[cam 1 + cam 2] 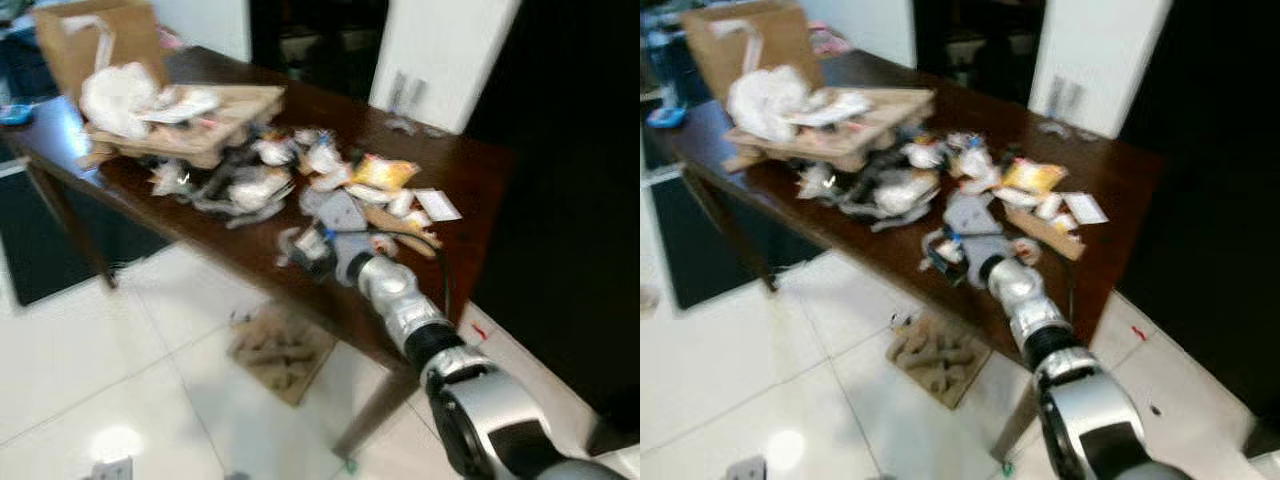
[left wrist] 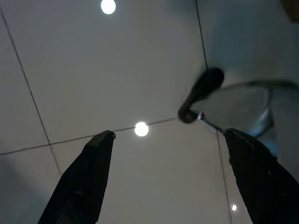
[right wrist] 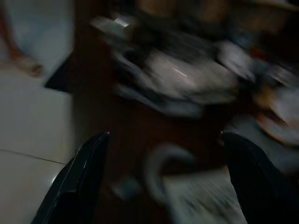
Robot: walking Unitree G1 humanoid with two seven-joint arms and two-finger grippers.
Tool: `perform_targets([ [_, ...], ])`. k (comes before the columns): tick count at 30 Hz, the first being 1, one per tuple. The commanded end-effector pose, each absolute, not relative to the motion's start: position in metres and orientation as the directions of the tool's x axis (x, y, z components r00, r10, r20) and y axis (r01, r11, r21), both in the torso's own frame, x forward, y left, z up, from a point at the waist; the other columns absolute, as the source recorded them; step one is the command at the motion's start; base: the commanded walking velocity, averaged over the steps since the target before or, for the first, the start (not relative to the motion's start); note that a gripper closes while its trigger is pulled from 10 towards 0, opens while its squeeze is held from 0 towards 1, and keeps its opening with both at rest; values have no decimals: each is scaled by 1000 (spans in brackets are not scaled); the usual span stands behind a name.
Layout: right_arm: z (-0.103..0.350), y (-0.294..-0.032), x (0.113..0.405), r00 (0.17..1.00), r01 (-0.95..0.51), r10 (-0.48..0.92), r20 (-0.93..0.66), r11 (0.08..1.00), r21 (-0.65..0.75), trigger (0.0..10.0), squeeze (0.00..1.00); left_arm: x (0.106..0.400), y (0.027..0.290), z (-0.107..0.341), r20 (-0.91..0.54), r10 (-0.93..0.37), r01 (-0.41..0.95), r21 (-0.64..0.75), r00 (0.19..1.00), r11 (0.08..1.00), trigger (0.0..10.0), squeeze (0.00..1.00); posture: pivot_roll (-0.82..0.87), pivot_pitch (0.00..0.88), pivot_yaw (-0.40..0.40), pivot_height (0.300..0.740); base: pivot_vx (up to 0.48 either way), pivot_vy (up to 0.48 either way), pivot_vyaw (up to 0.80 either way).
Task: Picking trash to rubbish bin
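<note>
A dark wooden table (image 1: 1120, 190) holds scattered trash (image 1: 970, 190). The right gripper (image 3: 163, 177), 2 fingers spread wide, hovers over it. The left gripper (image 2: 168, 154), fingers spread, faces pale floor tiles (image 2: 93, 70).

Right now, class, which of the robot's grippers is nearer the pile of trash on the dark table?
Right. The right gripper reaches over the table's near edge, its open fingers beside the trash pile. The left gripper hangs open over the white tiled floor, away from it.
</note>
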State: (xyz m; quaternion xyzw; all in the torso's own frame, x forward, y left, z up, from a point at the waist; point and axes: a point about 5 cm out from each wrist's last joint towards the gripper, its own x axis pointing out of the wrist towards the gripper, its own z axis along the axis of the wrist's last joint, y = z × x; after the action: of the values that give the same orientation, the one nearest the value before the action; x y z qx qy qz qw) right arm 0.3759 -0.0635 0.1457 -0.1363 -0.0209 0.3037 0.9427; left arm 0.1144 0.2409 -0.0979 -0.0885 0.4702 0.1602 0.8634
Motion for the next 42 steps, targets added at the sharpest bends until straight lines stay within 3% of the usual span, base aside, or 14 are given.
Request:
perform_targets([
  [1, 138, -70, 375, 827, -555, 557, -79, 783, -283, 10000, 0, 104, 237, -102, -858, 187, -368, -2, 479, 930, 10000, 0, 229, 115, -87, 740, 0, 0, 712],
  [6, 139, -81, 381, 896, -439, 438, -72, 854, -278, 10000, 0, 103, 236, -102, -861, 178, -357, -4, 476, 934, 10000, 0, 229, 117, -88, 740, 0, -96, 429],
  [16, 139, -92, 385, 935, -353, 346, -75, 890, -289, 10000, 0, 105, 235, -102, -856, 183, -371, -11, 483, 928, 10000, 0, 227, 118, -89, 740, 0, -240, 0],
  [26, 146, -114, 394, 988, -147, 129, -81, 943, -300, 10000, 0, 107, 235, -102, -854, 175, -367, -20, 490, 930, 10000, 0, 229, 115, -92, 740, 0, 0, 0],
  [28, 146, -122, 397, 991, -79, 45, -129, 960, -270, 10000, 0, 115, 233, -99, -837, 151, -335, -41, 525, 941, 10000, 0, 232, 117, -99, 740, 0, 0, 0],
  [35, 126, -142, 392, 958, -140, 64, -280, 955, -261, 10000, 0, 148, 231, -87, -769, 115, -255, -64, 629, 965, 10000, 0, 245, 120, -111, 740, 0, 0, 0],
  [42, 114, -165, 387, 915, -121, 56, -399, 983, -139, 10000, 0, 169, 230, -77, -710, 102, -227, -83, 696, 970, 10000, 0, 238, 145, -122, 740, 0, 0, 0],
])
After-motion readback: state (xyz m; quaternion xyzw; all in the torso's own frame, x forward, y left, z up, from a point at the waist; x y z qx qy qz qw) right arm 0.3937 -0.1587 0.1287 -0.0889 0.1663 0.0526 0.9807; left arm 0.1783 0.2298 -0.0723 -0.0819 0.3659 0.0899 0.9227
